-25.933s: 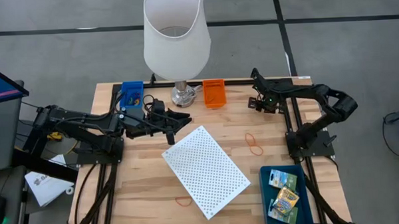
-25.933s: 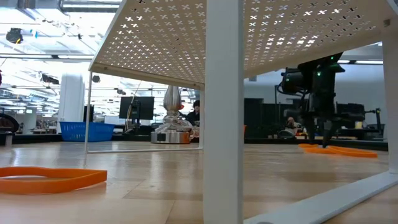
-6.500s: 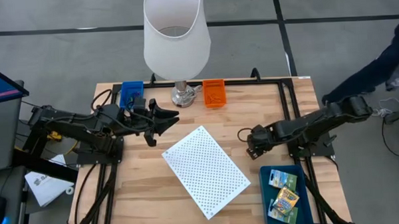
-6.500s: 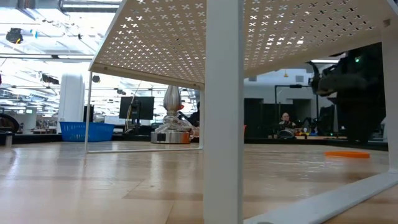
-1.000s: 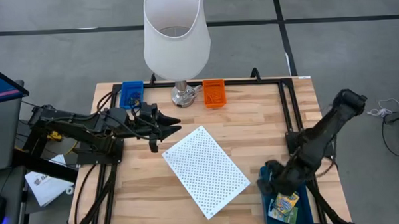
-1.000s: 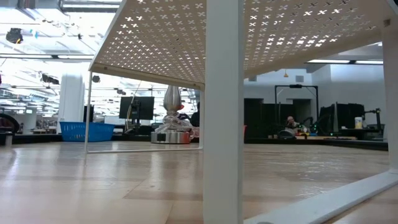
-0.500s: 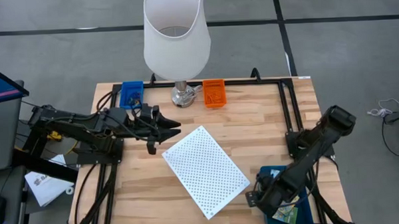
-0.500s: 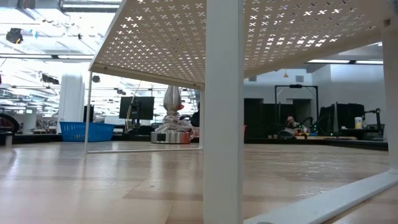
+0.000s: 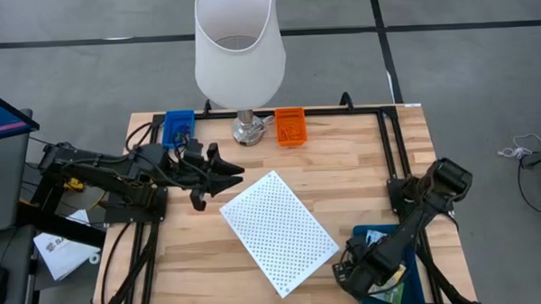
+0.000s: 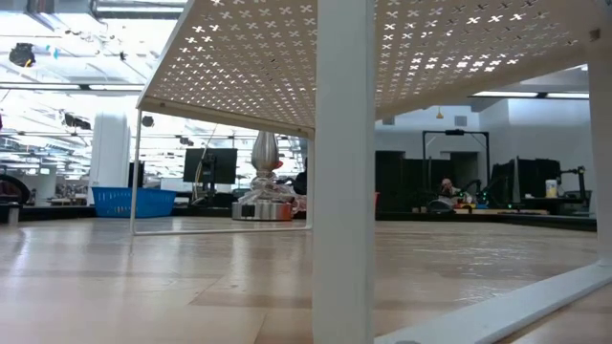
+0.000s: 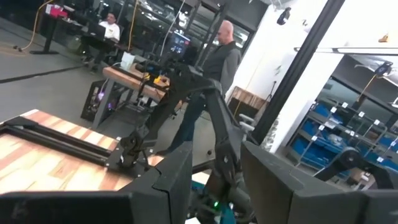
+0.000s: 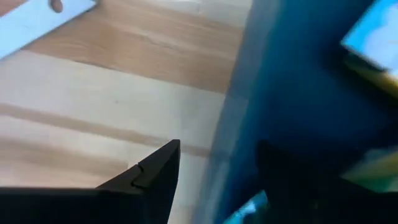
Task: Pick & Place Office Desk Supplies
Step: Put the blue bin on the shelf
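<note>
At the table's near right stands a dark blue tray [image 9: 371, 231] with small colourful printed boxes [image 12: 375, 38] lying in it. My right gripper [image 9: 350, 274] points down at the tray's left wall [image 12: 233, 124], open [image 12: 217, 146]. One finger is over the bare wood outside the tray and the other over the inside. Whether either touches the tray I cannot tell. My left gripper [image 9: 231, 174] hovers raised over the table's left part, open [image 11: 216, 149], with nothing between its fingers. No rubber bands or rings show on the bare wood.
A white perforated panel [image 9: 278, 231] lies slanted across the table's middle; its leg [image 10: 342, 172] fills the low view. A big white lamp [image 9: 240, 54] stands at the far edge between a blue bin [image 9: 178, 126] and an orange bin [image 9: 290, 126].
My right gripper has moved toward the table's near edge, from the table's far right part to the tray's left wall, staying open. My left gripper has tipped and turned slightly in place.
</note>
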